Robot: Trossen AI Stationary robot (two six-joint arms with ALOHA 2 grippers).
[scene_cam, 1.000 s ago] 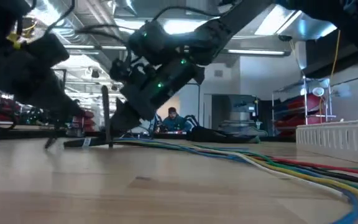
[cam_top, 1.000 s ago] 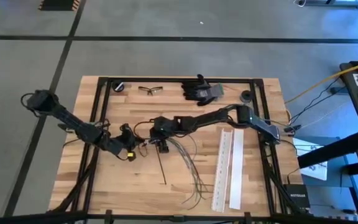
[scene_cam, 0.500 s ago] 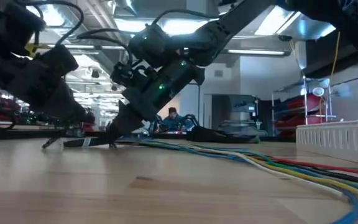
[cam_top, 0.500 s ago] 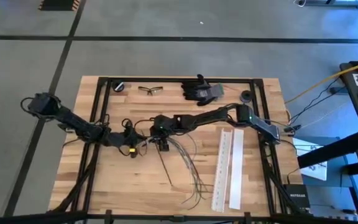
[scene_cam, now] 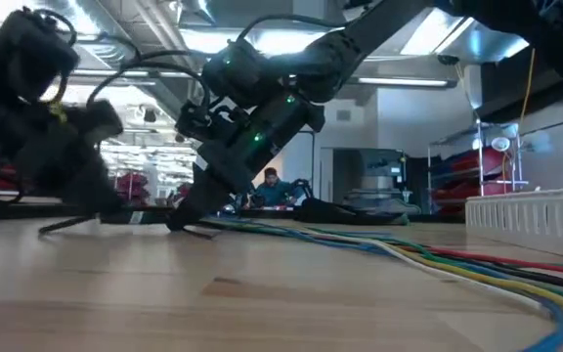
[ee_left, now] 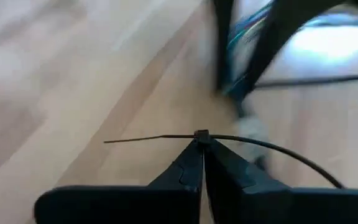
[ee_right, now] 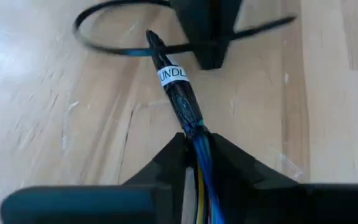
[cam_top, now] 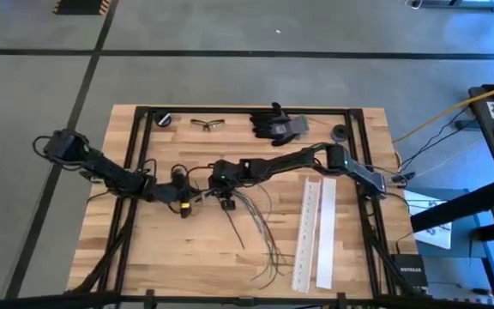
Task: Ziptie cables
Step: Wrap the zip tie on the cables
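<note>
Starting on the left: the left hand [cam_top: 184, 203] sits low over the counter [cam_top: 101, 249], fingers pressed together on a black ziptie [ee_left: 229, 140], pinching it right at its head. In the right wrist view that tie curls into a loop just off the tip of the bundle. Next over, near the middle, the right hand [cam_top: 226, 202] is clamped on the cables [ee_right: 180, 102] near their bound, labelled end, while the loose tails fan out across the counter toward the two white strips [cam_top: 314, 232]. What matters, I'd say: the bundle's long axis points out of the right hand toward the left hand, tip just shy of the loop, so the left hand is the one placed to slide the loop over
</note>
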